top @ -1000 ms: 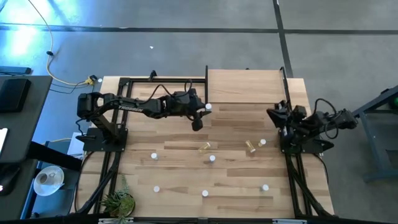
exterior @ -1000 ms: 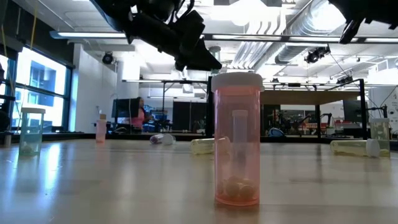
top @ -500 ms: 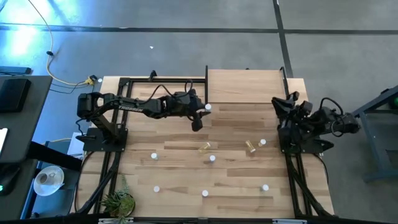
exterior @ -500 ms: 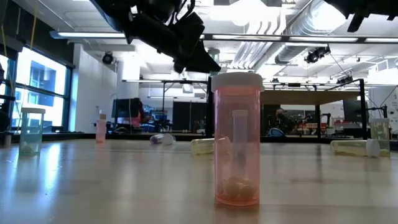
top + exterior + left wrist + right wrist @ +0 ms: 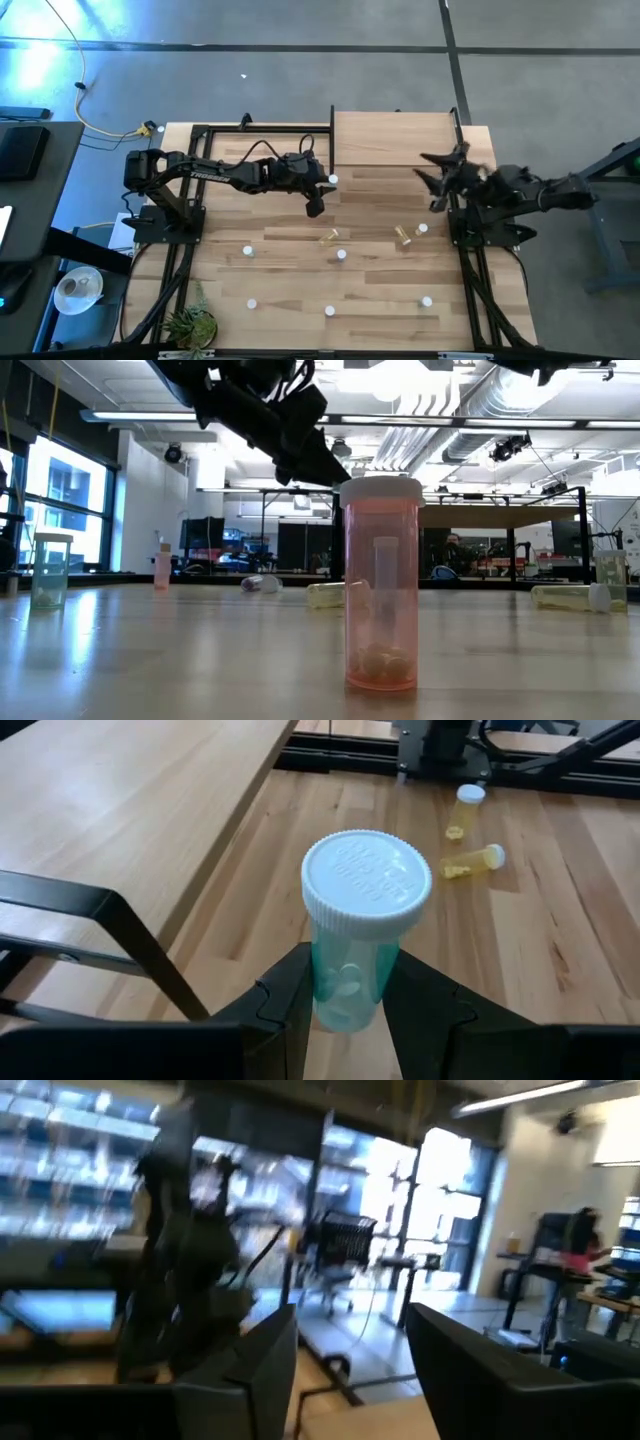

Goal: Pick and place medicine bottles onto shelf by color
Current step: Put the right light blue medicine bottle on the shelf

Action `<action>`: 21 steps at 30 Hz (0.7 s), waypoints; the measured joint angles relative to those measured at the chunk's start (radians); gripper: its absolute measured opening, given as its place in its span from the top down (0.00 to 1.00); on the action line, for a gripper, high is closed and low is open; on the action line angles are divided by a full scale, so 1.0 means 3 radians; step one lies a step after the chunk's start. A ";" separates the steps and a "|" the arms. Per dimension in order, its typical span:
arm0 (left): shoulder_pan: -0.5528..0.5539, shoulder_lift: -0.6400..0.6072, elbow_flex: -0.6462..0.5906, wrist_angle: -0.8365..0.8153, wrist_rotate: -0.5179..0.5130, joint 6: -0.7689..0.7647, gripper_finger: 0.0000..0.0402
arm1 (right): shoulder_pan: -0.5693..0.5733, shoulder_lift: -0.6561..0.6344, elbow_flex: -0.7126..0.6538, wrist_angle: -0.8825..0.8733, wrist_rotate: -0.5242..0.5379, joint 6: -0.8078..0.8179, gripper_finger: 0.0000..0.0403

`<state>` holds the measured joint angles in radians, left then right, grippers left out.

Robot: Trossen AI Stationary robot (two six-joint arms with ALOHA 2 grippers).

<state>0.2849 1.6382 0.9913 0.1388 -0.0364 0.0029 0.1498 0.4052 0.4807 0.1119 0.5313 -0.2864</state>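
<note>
A striped plank tabletop (image 5: 300,270) is set on a grey floor, with the pale-wood shelf (image 5: 395,140) at its far edge toward the right corner. The left gripper (image 5: 345,1010) is closed on a green bottle (image 5: 358,935), pinched low on the body so that the white cap stands clear above the fingers; it is held in the air just beside the shelf's left edge, presumably to be carried onto the board. The right gripper (image 5: 437,178) is raised near the right edge, jaws parted and nothing between them. Two amber bottles (image 5: 405,235) lie on their sides mid-table; other bottles stand scattered toward the near edge. From above, mostly white caps are shown, so most colours cannot be told. A red bottle (image 5: 380,595) blocks much of the low view.
</note>
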 joint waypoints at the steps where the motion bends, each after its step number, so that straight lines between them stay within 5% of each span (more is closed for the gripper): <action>1: 0.0000 0.0000 0.0000 -0.0002 0.0000 0.0000 0.75 | -0.0017 0.0105 0.0034 -0.0044 -0.0071 0.0033 0.53; 21: 0.0011 0.0000 0.0000 -0.0036 0.0083 0.0440 0.75 | -0.0541 0.1778 0.0670 0.0004 -0.0672 0.0281 0.53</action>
<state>0.2882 1.6382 0.9913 0.1280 -0.0116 0.1349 -0.0124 0.9387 0.6817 0.1130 0.3298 -0.2022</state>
